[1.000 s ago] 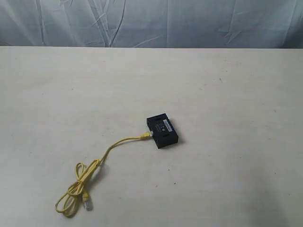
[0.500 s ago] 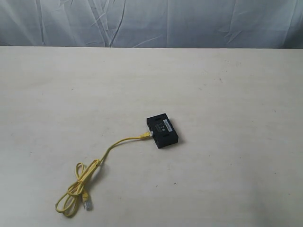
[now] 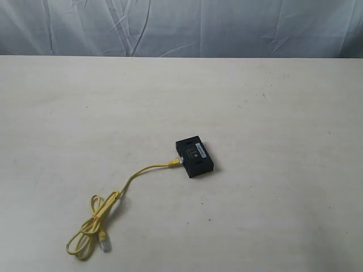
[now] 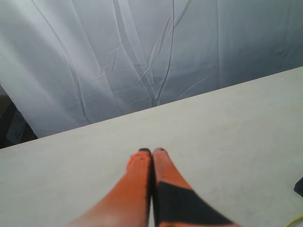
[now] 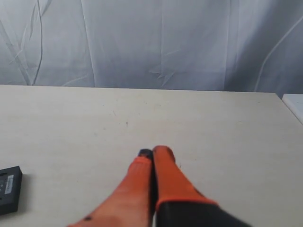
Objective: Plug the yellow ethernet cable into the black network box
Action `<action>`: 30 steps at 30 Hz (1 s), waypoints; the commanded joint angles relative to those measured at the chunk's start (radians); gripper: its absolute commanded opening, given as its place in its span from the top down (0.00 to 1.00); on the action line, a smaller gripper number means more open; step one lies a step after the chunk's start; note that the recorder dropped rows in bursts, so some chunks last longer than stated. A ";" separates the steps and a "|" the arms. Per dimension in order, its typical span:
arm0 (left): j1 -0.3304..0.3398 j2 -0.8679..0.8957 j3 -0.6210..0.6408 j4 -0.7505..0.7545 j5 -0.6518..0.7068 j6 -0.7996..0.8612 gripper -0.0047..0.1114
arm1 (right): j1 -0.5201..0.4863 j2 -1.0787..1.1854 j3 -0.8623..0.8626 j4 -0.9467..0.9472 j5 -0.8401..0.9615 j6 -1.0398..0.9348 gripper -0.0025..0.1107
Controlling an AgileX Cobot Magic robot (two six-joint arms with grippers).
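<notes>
The black network box [image 3: 194, 157] lay flat near the middle of the pale table [image 3: 283, 113], well clear of every edge, with bare surface open on all sides. The yellow ethernet cable [image 3: 136, 174] met the box's left side with one plug; how deeply it sat could not be told. The cord trailed to a loose loop near the table's front edge. The left gripper [image 4: 151, 152] and right gripper [image 5: 153, 152] hung above the tabletop, fingers pressed together, holding nothing.
</notes>
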State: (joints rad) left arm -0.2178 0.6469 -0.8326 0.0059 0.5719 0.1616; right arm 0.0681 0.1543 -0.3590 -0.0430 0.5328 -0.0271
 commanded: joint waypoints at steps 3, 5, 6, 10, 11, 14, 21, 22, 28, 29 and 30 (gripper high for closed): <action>0.004 -0.004 0.004 0.006 -0.004 -0.002 0.96 | 0.002 -0.098 0.159 0.024 -0.114 0.001 0.99; 0.004 -0.004 0.004 0.006 -0.004 -0.002 0.96 | 0.002 -0.132 0.214 0.043 -0.129 0.001 0.99; 0.004 -0.004 0.004 0.006 -0.004 -0.002 0.96 | 0.002 -0.150 0.237 0.049 -0.131 0.001 0.99; 0.004 -0.004 0.004 0.006 -0.004 -0.002 0.96 | 0.002 -0.154 0.307 0.055 -0.131 0.001 0.99; 0.004 -0.004 0.004 0.006 -0.004 -0.002 0.96 | 0.002 -0.154 0.323 0.055 -0.139 0.001 0.99; 0.004 -0.004 0.004 0.005 -0.006 -0.002 0.96 | 0.002 -0.154 0.359 0.055 -0.167 0.001 0.99; 0.004 -0.004 0.004 0.005 -0.004 -0.002 0.96 | 0.002 -0.154 0.359 0.055 -0.184 0.001 0.99; 0.004 -0.004 0.004 0.005 -0.004 -0.002 0.96 | 0.002 -0.154 0.359 0.055 -0.184 0.001 0.99; 0.004 -0.004 0.004 0.005 -0.004 -0.002 0.96 | 0.002 -0.154 0.359 0.055 -0.184 0.001 0.99; 0.004 -0.004 0.004 0.005 -0.004 -0.002 0.96 | 0.002 -0.154 0.359 0.055 -0.184 0.001 0.99; 0.004 -0.004 0.004 0.005 -0.004 -0.002 0.96 | 0.002 -0.154 0.359 0.055 -0.184 0.001 0.99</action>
State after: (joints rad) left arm -0.2178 0.6469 -0.8326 0.0059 0.5719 0.1616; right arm 0.0681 0.0068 -0.0037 0.0115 0.3619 -0.0265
